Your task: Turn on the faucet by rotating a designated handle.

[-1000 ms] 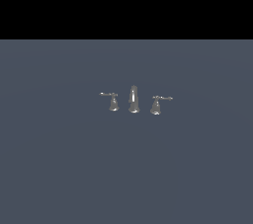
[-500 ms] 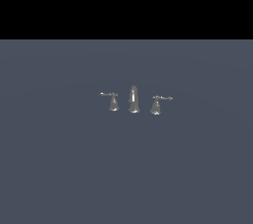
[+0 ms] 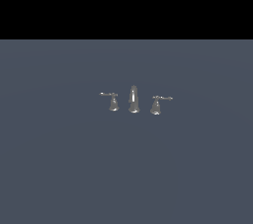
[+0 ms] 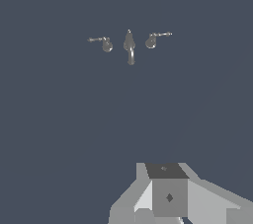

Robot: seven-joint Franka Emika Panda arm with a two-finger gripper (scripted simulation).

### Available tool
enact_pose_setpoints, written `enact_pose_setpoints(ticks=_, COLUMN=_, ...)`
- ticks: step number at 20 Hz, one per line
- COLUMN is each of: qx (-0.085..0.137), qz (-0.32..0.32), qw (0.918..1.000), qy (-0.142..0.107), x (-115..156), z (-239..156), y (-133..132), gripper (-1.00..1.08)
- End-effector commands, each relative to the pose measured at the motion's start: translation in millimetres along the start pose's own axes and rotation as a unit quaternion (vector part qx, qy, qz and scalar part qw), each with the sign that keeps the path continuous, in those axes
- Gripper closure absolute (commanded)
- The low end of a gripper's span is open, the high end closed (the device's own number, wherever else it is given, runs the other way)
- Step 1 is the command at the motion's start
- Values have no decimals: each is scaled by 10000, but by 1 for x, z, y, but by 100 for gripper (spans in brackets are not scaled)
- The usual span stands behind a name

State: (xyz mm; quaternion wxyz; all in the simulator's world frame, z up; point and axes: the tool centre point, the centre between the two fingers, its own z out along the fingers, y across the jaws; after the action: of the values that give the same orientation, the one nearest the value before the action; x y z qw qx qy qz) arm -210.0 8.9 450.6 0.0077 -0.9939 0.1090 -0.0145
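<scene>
The faucet [image 3: 133, 100] is a tiny chrome three-piece set on a flat grey surface, with a tall tapered spout in the centre. The handle [image 3: 156, 105] stands at the exterior view's right of the spout, its thin lever pointing right. A twin handle [image 3: 113, 102] on the other side points its lever left. The wrist view shows the spout [image 4: 129, 45], the handle [image 4: 152, 41] and the twin [image 4: 105, 44] from above and far off. My gripper [image 4: 167, 183] shows only as grey blocks at that picture's edge, well away from the set; its fingers are not distinct. The exterior view does not show the arm.
The grey surface [image 3: 126, 168] stretches around the set on all sides. A black band fills the upper part of the exterior view.
</scene>
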Motion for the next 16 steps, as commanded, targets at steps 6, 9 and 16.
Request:
enact_pose_setpoints(ticks=6, qx=-12, qz=935, qw=9956, qy=-9, x=42, z=49, y=-16, gripper=108)
enact_pose_setpoints(ticks=9, qx=-17, qz=1323, qw=9912, qy=-12, x=60, z=69, y=-20, gripper=108)
enact_pose_setpoints(ticks=16, qx=-29, qz=2212, qw=9752, qy=-19, x=104, z=116, y=-24, gripper=108)
